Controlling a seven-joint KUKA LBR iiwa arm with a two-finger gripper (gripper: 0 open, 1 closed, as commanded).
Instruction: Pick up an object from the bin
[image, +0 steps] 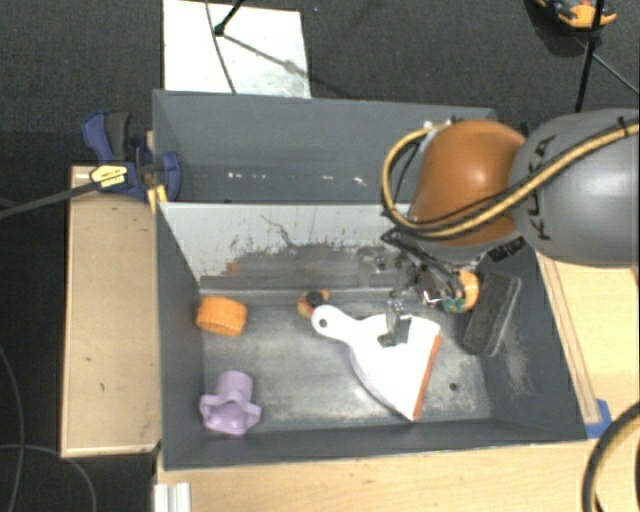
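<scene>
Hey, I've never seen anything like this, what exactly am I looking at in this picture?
One camera looks down from above into a grey metal bin. The large grey shape with the orange cover, reaching in from the right, is a robot arm; the gripper at its tip is its grasping part. It sits low over a flat white scoop-shaped piece with an orange edge. Also in the bin lie an orange cylinder, a purple lump and a dark block. Whether anything is held, I cannot tell.
</scene>
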